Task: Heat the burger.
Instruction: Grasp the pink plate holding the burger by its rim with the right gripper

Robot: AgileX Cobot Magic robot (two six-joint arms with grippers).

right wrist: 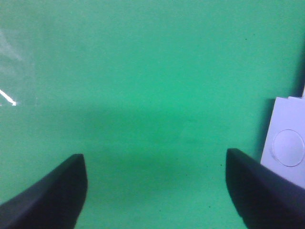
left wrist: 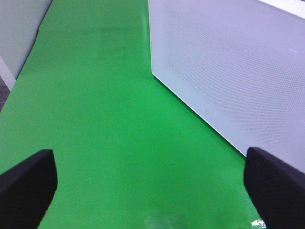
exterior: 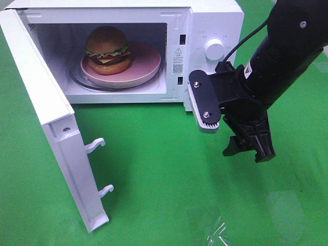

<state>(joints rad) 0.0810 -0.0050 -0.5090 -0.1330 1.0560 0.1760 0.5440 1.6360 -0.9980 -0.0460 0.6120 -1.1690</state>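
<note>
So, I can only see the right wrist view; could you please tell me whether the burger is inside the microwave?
Observer: Yes, the burger sits on a pink plate inside the microwave.
Operator: Thank you. Is the door shut?
Observer: No, the door stands wide open, hinged on the microwave's left in the high view.
Operator: And what is the left tool doing?
Observer: The left tool is open and empty above the green surface.
</note>
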